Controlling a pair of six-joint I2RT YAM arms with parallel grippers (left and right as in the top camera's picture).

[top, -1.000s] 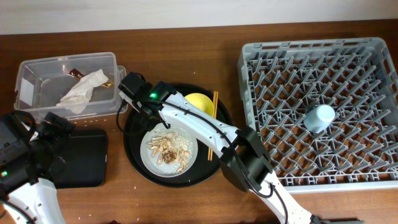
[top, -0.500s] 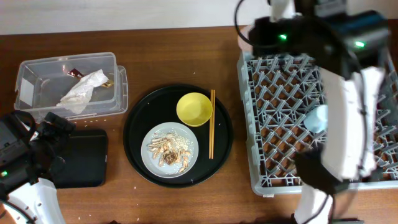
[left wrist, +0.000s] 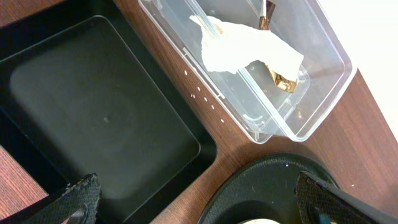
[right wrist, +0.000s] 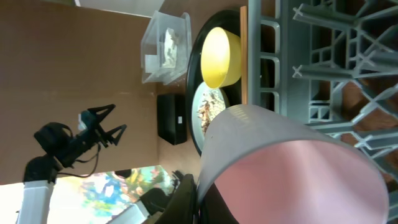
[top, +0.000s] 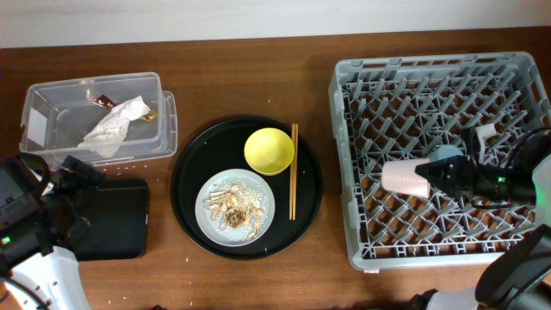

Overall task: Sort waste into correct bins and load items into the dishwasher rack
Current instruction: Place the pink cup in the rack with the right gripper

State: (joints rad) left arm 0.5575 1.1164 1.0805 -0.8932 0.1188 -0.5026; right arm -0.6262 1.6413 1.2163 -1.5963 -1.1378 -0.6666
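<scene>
Two arms sit at a wooden table [top: 258,77]. Right gripper [top: 430,175] clamps a pink cup [top: 403,176], held on its side over the grey rack [top: 430,77], clear of a blue cup [top: 448,155]. Left gripper [left wrist: 198,186], fingers spread wide and empty, hangs above the black tray [left wrist: 93,112] beside the clear tub [left wrist: 323,93] holding a napkin [left wrist: 242,46].

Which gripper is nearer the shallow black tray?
Left. The left gripper hovers at the edge of the black tray; the right gripper is over the rack, holding the pink cup.

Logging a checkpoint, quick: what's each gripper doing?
Left gripper: open, empty.
Right gripper: shut on pink cup, over the dishwasher rack.
</scene>
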